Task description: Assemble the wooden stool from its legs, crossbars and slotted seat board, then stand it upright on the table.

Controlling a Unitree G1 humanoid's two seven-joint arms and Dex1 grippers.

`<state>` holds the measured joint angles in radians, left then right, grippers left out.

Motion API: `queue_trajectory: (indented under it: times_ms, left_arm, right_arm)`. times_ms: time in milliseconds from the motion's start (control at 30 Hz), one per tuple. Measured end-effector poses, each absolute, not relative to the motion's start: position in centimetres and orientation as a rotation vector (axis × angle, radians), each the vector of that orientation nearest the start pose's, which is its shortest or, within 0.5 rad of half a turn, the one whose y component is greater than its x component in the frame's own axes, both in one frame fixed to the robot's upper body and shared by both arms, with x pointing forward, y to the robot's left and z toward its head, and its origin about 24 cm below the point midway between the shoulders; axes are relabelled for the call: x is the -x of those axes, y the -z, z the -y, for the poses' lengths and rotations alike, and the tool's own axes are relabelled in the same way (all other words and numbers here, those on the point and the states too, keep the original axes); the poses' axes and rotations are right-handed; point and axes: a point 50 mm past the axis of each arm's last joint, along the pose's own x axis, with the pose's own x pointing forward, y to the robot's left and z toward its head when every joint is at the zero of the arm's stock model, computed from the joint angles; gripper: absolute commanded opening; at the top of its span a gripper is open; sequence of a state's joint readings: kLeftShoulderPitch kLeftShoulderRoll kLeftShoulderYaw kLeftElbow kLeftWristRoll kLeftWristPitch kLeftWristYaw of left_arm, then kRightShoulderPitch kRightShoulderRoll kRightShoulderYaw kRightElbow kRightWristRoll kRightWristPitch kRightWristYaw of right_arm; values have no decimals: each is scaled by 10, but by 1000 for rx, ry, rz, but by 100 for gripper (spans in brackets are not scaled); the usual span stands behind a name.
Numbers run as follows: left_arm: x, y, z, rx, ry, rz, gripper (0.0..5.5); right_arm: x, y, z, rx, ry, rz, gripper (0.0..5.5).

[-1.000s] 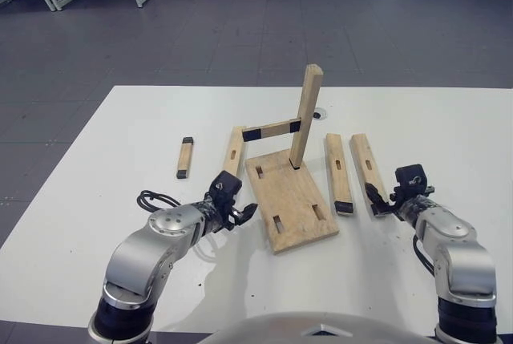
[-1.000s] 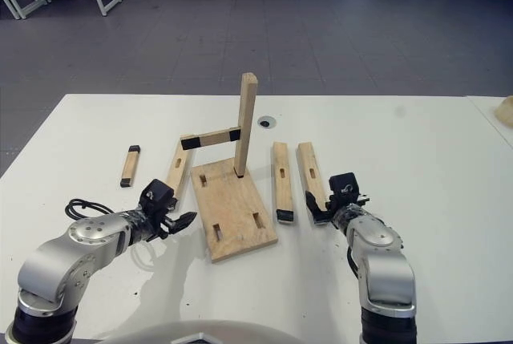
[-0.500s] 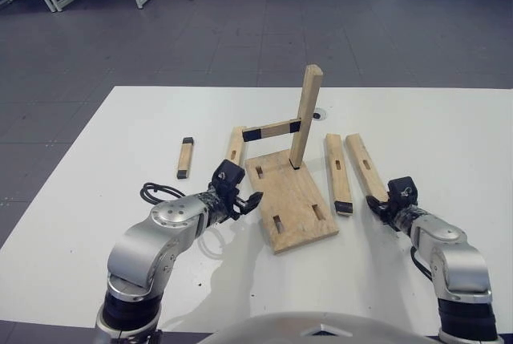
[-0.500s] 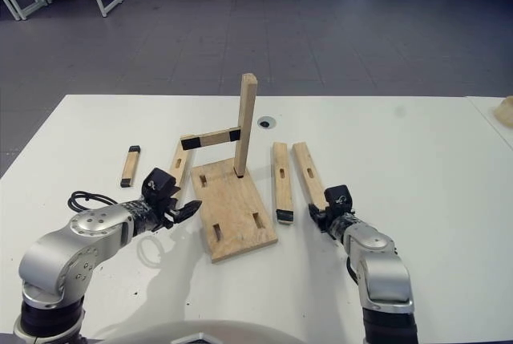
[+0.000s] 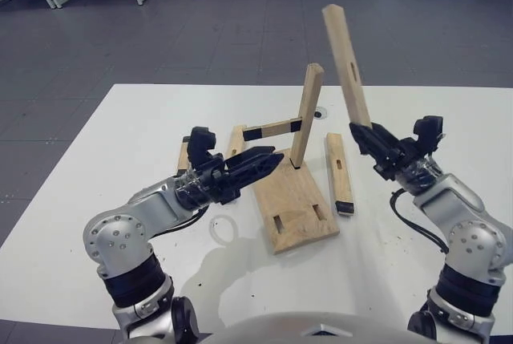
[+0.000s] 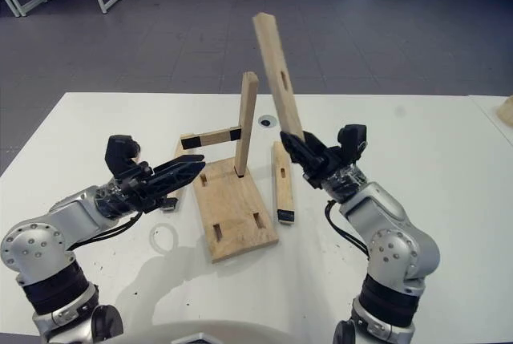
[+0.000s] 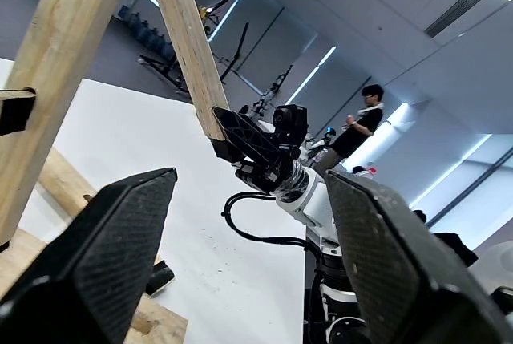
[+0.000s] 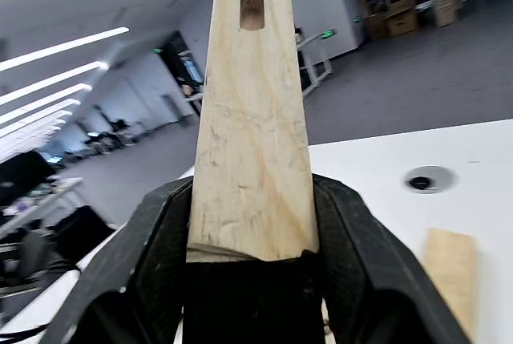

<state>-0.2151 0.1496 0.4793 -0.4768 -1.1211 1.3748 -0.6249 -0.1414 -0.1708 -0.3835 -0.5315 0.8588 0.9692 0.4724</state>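
The slotted seat board (image 5: 292,200) lies flat on the white table (image 5: 120,135). One leg (image 5: 305,115) stands upright in its far slot, with a black-tipped crossbar (image 5: 272,129) joined to it. My right gripper (image 5: 373,139) is shut on the lower end of a second leg (image 5: 345,63), held in the air and tilted; its fingers (image 8: 160,256) flank the wood (image 8: 252,119). My left gripper (image 5: 268,159) is open over the board's left edge, its fingers (image 7: 96,264) pointing at the upright leg. A third leg (image 5: 338,172) lies to the right of the board.
Another leg (image 5: 235,142) and a short crossbar (image 5: 183,155) lie to the left of the board, partly hidden behind my left gripper. A round hole (image 5: 319,115) sits in the table behind the upright leg. Bare table lies at the front and far right.
My right gripper has lifted a leg off the table and now holds it raised and tilted. My left gripper has risen and swung right toward the upright leg.
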Motion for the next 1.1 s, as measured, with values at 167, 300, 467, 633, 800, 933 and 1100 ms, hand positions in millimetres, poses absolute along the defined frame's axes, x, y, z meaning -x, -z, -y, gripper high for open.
queue_trajectory:
  times_ms: [167,300,467,633,800,933,1100]
  left_arm:
    - [-222,-153,-149,855,1221,-222,342]
    - [-221,-159,-146,894,1260,-194,342]
    - [-223,-162,-146,896,1243,-205,342]
    - [-226,-156,-146,893,1215,-245,342]
    - [-226,-146,-146,901,1191,-293,342]
    - [-225,-148,-150,925,1230,-283,342]
    - [-220,-155,-156,928,1317,-286,278]
  right_arm:
    - [-209,-150,149,-655,-1069,-145,204]
    - [-201,-140,129,-671,-1168,-242,204]
    - [-199,-136,123,-651,-1193,-265,204]
    - [-197,-135,120,-634,-1217,-289,203]
    - [-194,-135,116,-625,-1263,-319,203]
    - [-190,-134,115,-608,-1332,-364,203]
    - [-192,-133,119,-584,-1394,-407,203]
